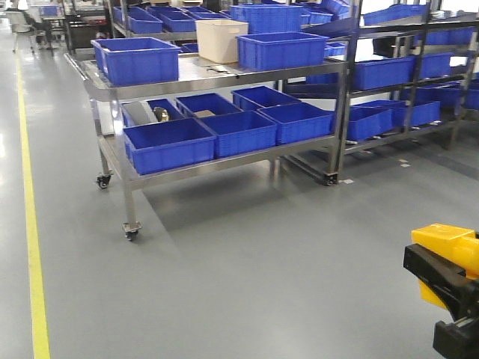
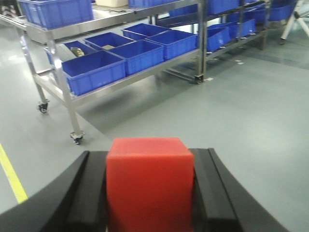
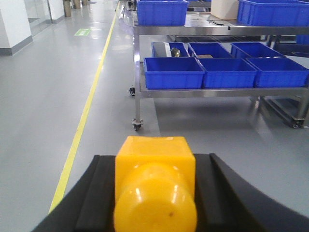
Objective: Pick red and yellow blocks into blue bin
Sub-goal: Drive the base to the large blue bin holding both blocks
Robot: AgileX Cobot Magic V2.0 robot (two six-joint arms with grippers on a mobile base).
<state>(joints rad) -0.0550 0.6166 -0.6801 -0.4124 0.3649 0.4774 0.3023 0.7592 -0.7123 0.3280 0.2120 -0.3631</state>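
In the left wrist view my left gripper (image 2: 149, 154) is shut on the plain red cube (image 2: 149, 188), its black fingers (image 2: 87, 193) pressed against both sides. My right gripper (image 3: 155, 157) is shut on the yellow brick (image 3: 155, 169), whose round stud faces the camera. The front view shows that gripper (image 1: 443, 283) and the yellow brick (image 1: 447, 241) low at the right, above the floor. The blue bin (image 1: 136, 61) stands on the left of the steel cart's top (image 1: 202, 73), some way ahead, and also shows as the blue bin (image 2: 57, 12) and the blue bin (image 3: 161, 11).
A cream tub (image 1: 220, 39) and a second blue crate (image 1: 283, 51) share the cart top. Several blue crates (image 1: 171, 146) fill the lower shelf. More racks of crates (image 1: 404, 75) stand to the right. A yellow floor line (image 1: 30, 224) runs along the left. The cart has castors (image 1: 132, 232).
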